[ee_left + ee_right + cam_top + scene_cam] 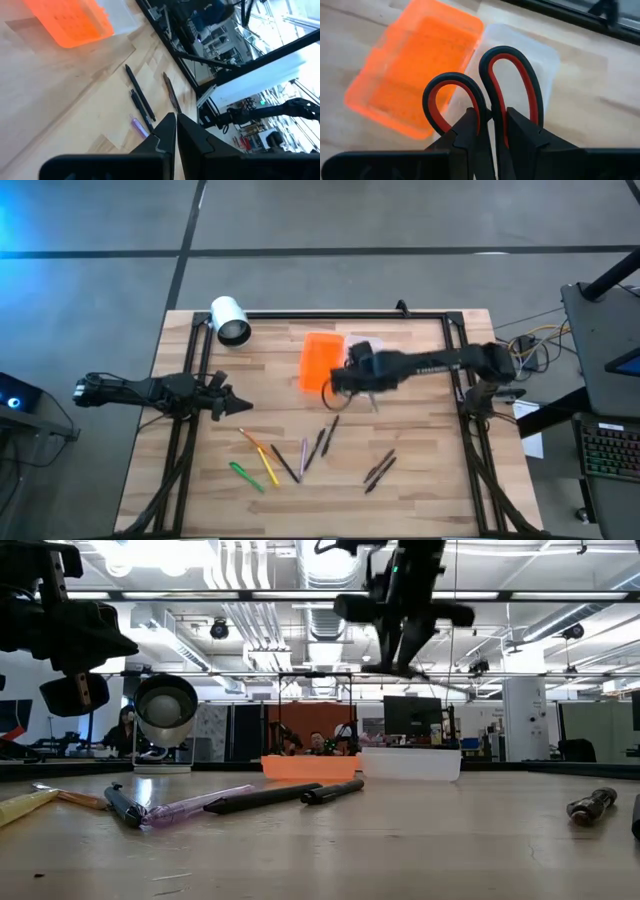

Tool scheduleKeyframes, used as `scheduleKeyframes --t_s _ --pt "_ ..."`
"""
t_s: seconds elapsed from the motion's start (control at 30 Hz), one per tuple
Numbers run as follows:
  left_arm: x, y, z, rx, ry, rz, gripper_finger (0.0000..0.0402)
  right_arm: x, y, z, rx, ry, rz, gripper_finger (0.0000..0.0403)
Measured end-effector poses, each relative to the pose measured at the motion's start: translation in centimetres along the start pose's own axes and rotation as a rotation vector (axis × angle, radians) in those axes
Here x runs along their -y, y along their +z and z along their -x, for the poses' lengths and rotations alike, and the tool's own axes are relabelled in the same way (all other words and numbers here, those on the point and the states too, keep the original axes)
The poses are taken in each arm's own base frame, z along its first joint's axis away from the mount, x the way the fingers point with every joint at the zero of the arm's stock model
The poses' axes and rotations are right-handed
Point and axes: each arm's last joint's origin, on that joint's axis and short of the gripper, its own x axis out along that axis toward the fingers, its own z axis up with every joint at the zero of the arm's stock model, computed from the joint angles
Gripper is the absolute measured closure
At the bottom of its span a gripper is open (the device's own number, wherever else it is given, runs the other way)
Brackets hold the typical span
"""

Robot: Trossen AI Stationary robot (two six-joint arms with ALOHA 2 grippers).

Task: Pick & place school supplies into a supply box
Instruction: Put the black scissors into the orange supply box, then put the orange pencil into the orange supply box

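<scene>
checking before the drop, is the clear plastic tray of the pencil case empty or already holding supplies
Empty as far as visible: the clear plastic tray shows only bare wood through it, beside its bright orange lid. The right gripper holds the red-handled scissors above it.

No readable text, labels, brands or numbers in any view. The right arm (440, 362) carries pale markings along its link in the high view, too small to read. Screens and fixtures in the room beyond the table show no legible signs either.
</scene>
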Motion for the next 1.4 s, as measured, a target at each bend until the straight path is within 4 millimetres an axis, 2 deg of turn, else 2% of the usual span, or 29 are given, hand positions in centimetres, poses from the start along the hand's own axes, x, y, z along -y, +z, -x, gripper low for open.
scheduleKeyframes --t_s 0.17,0.3,0.43,0.73,0.93,1.13,1.2,1.4 --pt "0.0 0.0 0.0 -0.008 -0.005 0.011 0.0401 0.6 3.4 -4.7 0.028 0.086 -0.021 0.033" --pt "0.0 0.0 0.0 -0.008 -0.005 0.035 0.0401 1.8 4.6 -7.8 0.057 0.08 -0.091 0.033" --pt "0.0 0.0 0.0 0.014 0.008 0.056 0.0401 3.1 4.3 -10.1 0.041 0.059 -0.126 0.0329" --pt "-0.2 0.2 0.0 0.073 0.048 0.033 0.0401 4.0 1.8 -13.0 -0.065 0.14 -0.107 0.0314" --pt "-0.2 0.3 0.0 0.111 0.072 0.045 0.0401 4.8 0.6 -13.7 -0.102 0.098 -0.125 0.0267" --pt "-0.2 0.4 0.0 0.125 0.072 0.052 0.0401 5.0 0.5 -13.8 -0.108 0.087 -0.132 0.0209" --pt "-0.1 0.4 0.0 0.131 0.064 0.023 0.0401 4.5 1.1 -13.1 -0.083 0.117 -0.107 0.0195" --pt "0.5 0.9 0.1 0.197 0.022 -0.058 0.0401 2.2 3.4 -8.7 0.073 0.227 0.12 0.0182"
